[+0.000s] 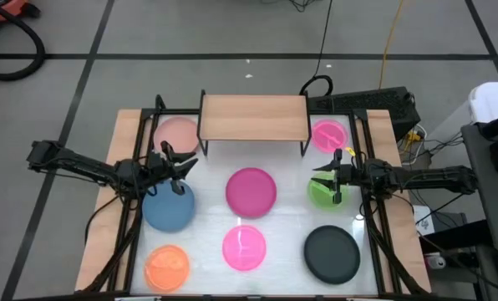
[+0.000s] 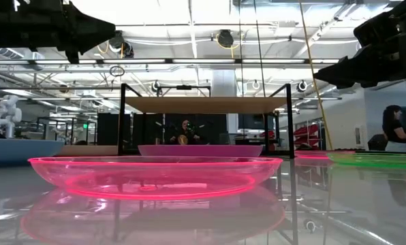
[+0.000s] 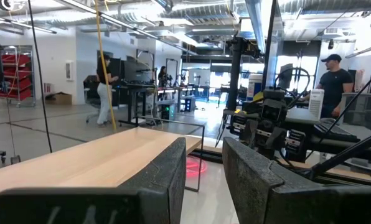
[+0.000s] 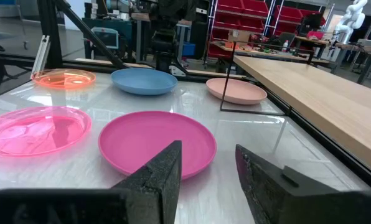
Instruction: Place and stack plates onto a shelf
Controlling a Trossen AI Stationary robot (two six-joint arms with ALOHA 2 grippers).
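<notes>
Green plate [image 1: 322, 191] lies beneath the right hand [image 1: 322, 176], fingers parted

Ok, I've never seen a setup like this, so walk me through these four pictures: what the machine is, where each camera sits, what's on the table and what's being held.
This is a robot with two dark jointed arms at a white-topped table. One picture looks straight down; one sits at table-top level; the other two are cameras on each wrist, looking out between that arm's two dark fingers.

The left hand hovers over the large opaque blue plate; the right hand hovers over the small translucent green plate. Both are open and hold nothing.

At the back stands the small light-wood shelf on black legs, bare on top. Also on the table: a salmon-pink plate, a large magenta plate, a black plate, a translucent orange plate and two translucent pink plates. People in the background are bystanders.
</notes>
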